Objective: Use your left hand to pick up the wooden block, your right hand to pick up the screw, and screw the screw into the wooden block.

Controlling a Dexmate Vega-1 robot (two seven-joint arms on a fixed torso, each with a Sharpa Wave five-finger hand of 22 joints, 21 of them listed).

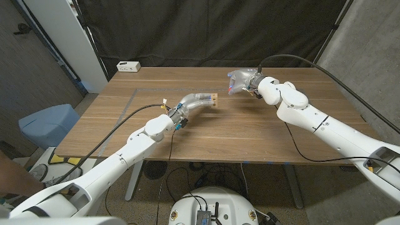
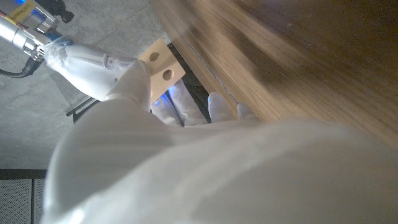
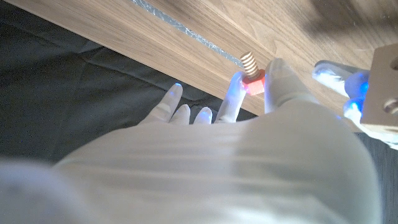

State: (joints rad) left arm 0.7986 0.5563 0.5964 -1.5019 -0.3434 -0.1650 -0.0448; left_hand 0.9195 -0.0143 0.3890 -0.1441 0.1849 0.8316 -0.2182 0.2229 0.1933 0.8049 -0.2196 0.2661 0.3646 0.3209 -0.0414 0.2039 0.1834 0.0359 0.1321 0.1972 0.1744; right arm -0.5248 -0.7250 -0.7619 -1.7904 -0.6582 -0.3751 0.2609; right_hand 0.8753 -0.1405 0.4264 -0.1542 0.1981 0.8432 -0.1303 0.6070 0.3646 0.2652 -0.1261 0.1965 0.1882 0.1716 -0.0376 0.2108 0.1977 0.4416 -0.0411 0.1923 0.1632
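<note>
Wooden table (image 1: 250, 131) stood before black curtain, grain running lengthwise. White power strip (image 1: 128, 65) lay on its far left corner. Thin pale line (image 1: 125, 107) marked surface near left edge.

No readable text, label or number on anything.

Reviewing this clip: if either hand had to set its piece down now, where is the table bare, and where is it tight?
Bare wood lies on the near table between the arms, and at the far left around the white box. It is tight mid-table, where the left hand holding the block faces the right hand pinching the screw.
</note>
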